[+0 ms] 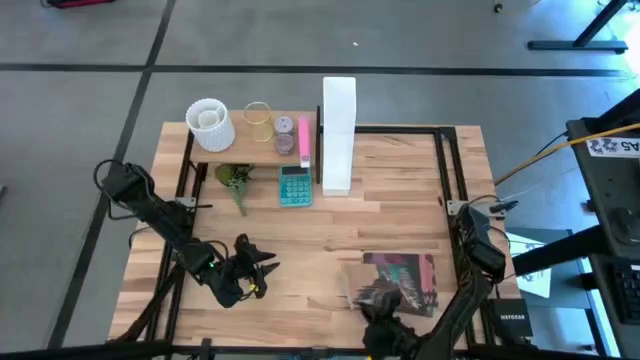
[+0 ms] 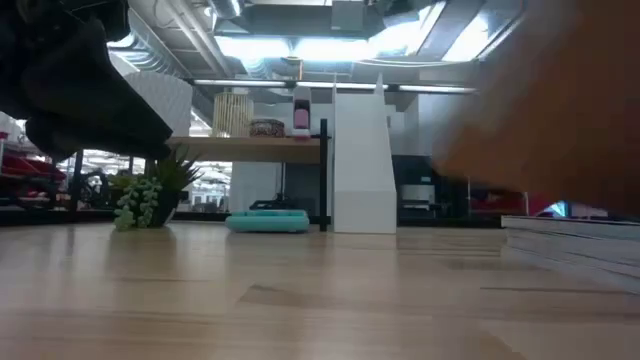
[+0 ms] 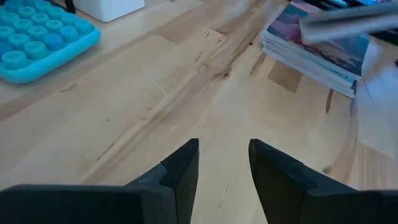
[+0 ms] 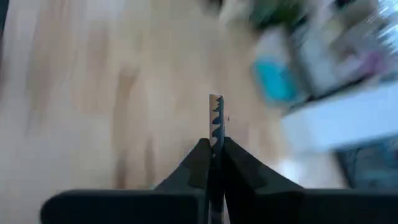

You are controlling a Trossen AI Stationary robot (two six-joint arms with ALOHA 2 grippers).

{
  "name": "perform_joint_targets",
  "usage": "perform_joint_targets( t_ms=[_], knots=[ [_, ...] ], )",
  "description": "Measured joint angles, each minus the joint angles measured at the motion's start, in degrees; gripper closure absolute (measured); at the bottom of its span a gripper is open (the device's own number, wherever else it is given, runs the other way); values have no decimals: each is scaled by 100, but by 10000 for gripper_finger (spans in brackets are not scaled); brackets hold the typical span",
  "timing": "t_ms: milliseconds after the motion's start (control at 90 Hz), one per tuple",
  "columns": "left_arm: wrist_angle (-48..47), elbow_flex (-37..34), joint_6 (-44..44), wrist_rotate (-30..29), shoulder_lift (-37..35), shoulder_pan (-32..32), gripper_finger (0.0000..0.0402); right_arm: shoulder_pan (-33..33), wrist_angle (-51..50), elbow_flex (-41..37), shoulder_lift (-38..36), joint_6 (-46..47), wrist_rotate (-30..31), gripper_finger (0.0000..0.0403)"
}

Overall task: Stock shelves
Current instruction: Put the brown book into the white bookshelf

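Here's the right gripper (image 4: 215, 149) down at the near edge of the table, fingers pressed together on a thin flat edge, apparently a separate magazine or book held clear of the stack of magazines (image 1: 400, 283); what exactly it pinches is hard to tell. That stack lies flat on the near right part of the tabletop (image 1: 320, 250), its colourful cover facing up, and the low view shows its layered edges (image 2: 575, 245) at the right. Over on the near left, the left gripper (image 3: 224, 165) hangs just above bare wood, fingers spread with a clear gap between them and nothing held, pointing toward the magazines (image 3: 317, 46). Now the far side: the small wood shelf (image 1: 255, 150) with its black frame stands at the far left, carrying a white ribbed vase (image 1: 210, 125), a clear glass (image 1: 259, 118), a small round pinkish container (image 1: 285, 133) and a pink upright item (image 1: 304, 140). Just to its right, the tall white file box (image 1: 338, 135) stands upright, touching or nearly touching the shelf frame. In front of the shelf, a teal calculator (image 1: 295, 186) lies flat, with a little green plant (image 1: 235, 180) to its left.
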Motion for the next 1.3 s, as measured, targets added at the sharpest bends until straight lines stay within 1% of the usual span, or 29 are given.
perform_joint_targets(
  t_ms=[133,211,289,356,467,567,744,856,933,1011,1111,1156,1222,1300],
  knots=[
    [6,0,152,-2,0,-14,276,-4,-131,244,-13,75,1351,398],
    [18,0,262,-4,-2,-22,276,-5,-267,245,-93,518,2017,398],
    [22,0,335,-25,-2,-24,276,-9,-546,248,-206,1041,2530,398],
    [25,0,393,-47,-2,-24,276,-9,-689,248,-286,1419,2560,398],
    [27,0,476,-128,-3,-24,276,-89,-668,201,-351,1507,2567,398],
    [29,0,594,-178,-7,-24,276,-189,-647,201,-358,1778,2572,398],
    [20,0,738,-221,-97,-36,276,-300,-44,203,-350,1753,2555,398],
    [17,0,900,-223,-247,-92,277,-299,671,201,-350,1003,2405,398],
    [18,0,1056,-222,-374,-138,276,-301,1420,203,-350,201,2037,398],
    [29,0,1203,-223,-521,-155,277,-375,2312,201,-350,-982,1379,398],
    [19,0,1351,-225,-661,-173,277,-577,3465,202,-348,-2601,178,398],
    [17,0,1394,-229,-714,-177,277,-699,3812,203,-341,-3125,-95,398],
    [10,0,1458,-234,-773,-195,277,-857,4026,203,-341,-3640,-69,398],
    [-10,0,1461,-240,-824,-253,277,-999,3977,203,-345,-4016,294,398]
  ],
)
